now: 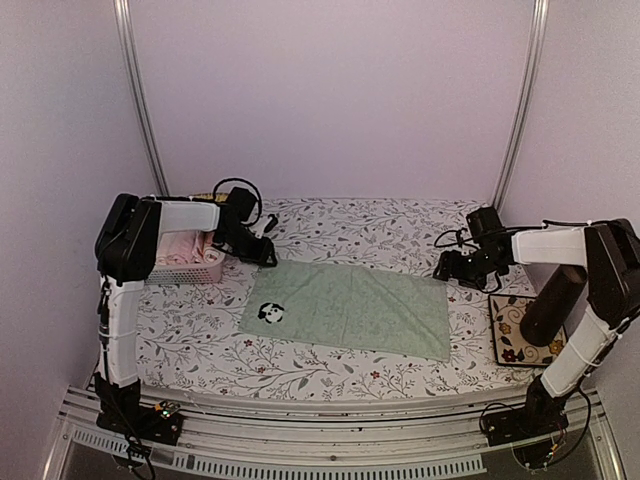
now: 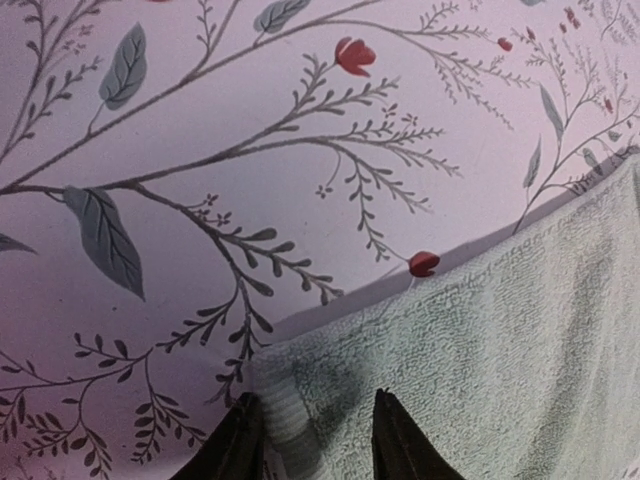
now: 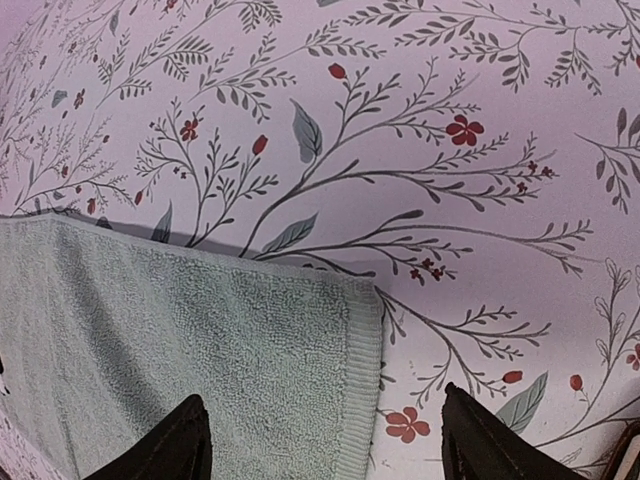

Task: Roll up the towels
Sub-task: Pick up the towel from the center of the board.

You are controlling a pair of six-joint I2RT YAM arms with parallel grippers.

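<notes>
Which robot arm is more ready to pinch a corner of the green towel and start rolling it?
Probably the left. The fingers of the left gripper sit close on either side of the corner hem of the green towel. The right gripper is over a corner too, but its fingers stand much wider apart.

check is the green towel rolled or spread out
Spread out: the green towel lies flat as one open sheet on the floral table cover.

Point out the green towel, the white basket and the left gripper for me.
green towel point(image 1: 350, 310), top view, middle of the cloth.
white basket point(image 1: 185, 272), top view, front wall.
left gripper point(image 2: 318, 402), left wrist view, midway between fingertips.
</notes>
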